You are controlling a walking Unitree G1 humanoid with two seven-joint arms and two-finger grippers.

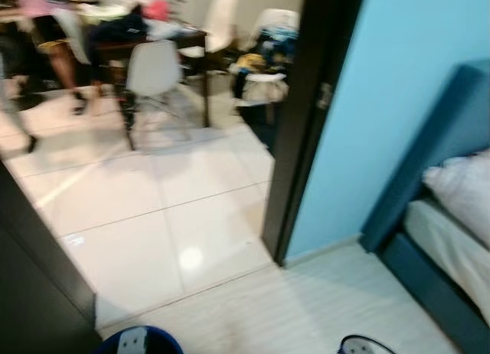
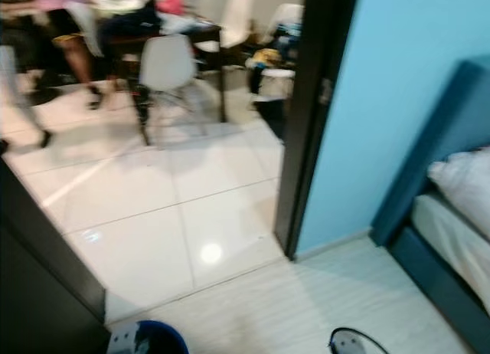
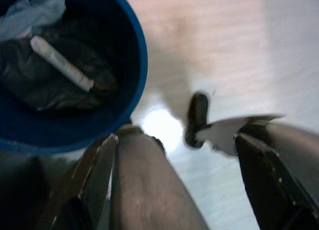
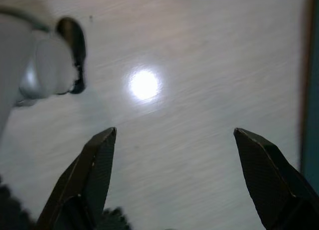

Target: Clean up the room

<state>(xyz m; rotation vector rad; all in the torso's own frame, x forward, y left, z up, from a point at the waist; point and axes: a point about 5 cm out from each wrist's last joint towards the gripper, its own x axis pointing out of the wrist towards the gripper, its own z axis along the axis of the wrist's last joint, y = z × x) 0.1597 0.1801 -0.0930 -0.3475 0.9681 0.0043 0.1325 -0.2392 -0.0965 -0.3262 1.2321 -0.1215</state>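
A round blue bin [image 1: 142, 340] stands on the pale floor at the bottom edge of the eye views, just inside a doorway. In the left wrist view its rim [image 3: 135, 51] curves around a dark bag, a crumpled clear wrapper [image 3: 35, 11] and a white rolled paper [image 3: 62, 64]. My left gripper [image 3: 175, 138] hangs open beside the bin with nothing between its fingers. Over bare pale floor my right gripper [image 4: 174, 131] is open and holds nothing.
A dark door frame [image 1: 306, 116] and a light blue wall [image 1: 383, 101] stand ahead on the right. A blue bed [image 1: 448, 250] with a pale pillow [image 1: 467, 189] is at far right. Beyond the doorway are glossy tiles [image 1: 153, 208], white chairs [image 1: 153, 67], a cluttered table and a person's legs [image 1: 65, 70].
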